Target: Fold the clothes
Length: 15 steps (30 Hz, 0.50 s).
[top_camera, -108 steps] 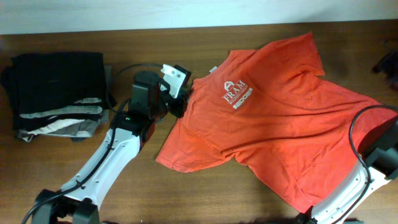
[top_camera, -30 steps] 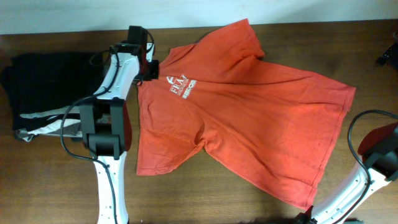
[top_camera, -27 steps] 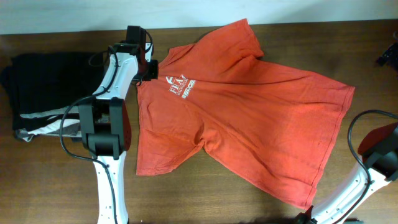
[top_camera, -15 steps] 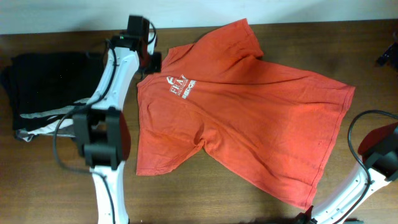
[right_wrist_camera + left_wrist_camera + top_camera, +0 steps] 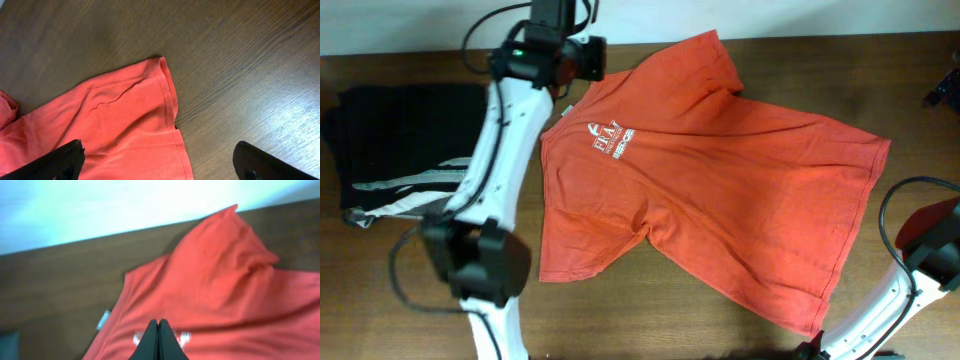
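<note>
The orange-red T-shirt [image 5: 710, 180] lies spread, front up, on the wooden table, its white chest logo [image 5: 610, 140] near the left. My left gripper [image 5: 588, 58] hangs raised above the collar area at the back. In the left wrist view its fingers [image 5: 158, 324] are shut with nothing between them, above the shirt [image 5: 220, 280] and the logo. My right gripper [image 5: 160, 160] is open wide and empty, raised over a hem corner of the shirt [image 5: 162, 65]. In the overhead view both arms show, the left at the left and the right at the front right.
A pile of folded black, grey and white garments [image 5: 400, 150] sits at the left. A dark object [image 5: 945, 90] is at the right edge. The right arm's cable [image 5: 892, 205] loops beside the shirt's right side. A white wall runs along the table's back edge.
The shirt was earlier dragged left and turned. In the last second my left gripper left the collar and rose toward the back. The shirt and the right arm stayed still.
</note>
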### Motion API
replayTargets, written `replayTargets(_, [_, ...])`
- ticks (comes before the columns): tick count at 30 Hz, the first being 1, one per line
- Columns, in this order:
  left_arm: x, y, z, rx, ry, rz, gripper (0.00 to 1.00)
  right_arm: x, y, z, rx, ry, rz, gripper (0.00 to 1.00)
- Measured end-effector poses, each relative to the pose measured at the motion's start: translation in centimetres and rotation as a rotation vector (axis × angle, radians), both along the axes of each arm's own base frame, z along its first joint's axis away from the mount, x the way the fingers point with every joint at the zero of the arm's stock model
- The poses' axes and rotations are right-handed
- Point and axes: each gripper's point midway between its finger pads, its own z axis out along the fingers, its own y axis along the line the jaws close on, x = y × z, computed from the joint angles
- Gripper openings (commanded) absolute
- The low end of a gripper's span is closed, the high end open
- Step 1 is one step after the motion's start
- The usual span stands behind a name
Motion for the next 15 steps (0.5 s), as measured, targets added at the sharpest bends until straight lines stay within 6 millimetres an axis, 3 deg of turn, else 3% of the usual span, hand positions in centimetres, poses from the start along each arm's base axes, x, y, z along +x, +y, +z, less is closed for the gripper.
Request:
replayTargets(6, [5.0,-2.0,-7.9,-0.012,-0.020,-0.013,0.00,0.0,0.0,0.0,0.000,0.000,0.001,0.99])
replayTargets(11, [6.9,-2.6,-15.2,0.010,0.004,-0.031,0.00,0.0,0.0,0.0,0.000,0.000,0.001,0.99])
replayTargets(15, [7.8,-2.8,-18.7,0.029,-0.005,-0.048,0.00,0.0,0.0,0.0,0.000,0.001,0.000,0.99])
